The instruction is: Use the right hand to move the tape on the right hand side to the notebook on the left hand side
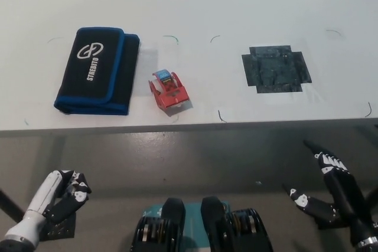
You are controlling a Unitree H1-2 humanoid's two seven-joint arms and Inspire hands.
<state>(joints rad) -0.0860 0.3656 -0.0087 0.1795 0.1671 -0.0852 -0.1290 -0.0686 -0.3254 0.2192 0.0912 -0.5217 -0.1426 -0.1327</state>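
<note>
Table (248,4), white, fills the far part of the view, its near edge running across the middle. Black notebook (96,69) with blue trim lies closed at its left. Dark square patch (275,68) marks the table's right part. Red tape dispenser (169,90) sits just right of the notebook, near the table's front edge, apart from it. Below the table edge, the black right hand (331,190) hangs at the near right, fingers spread and released, holding nothing. The white left hand (59,193) rests at the near left, fingers curled in, clenched on nothing.
</note>
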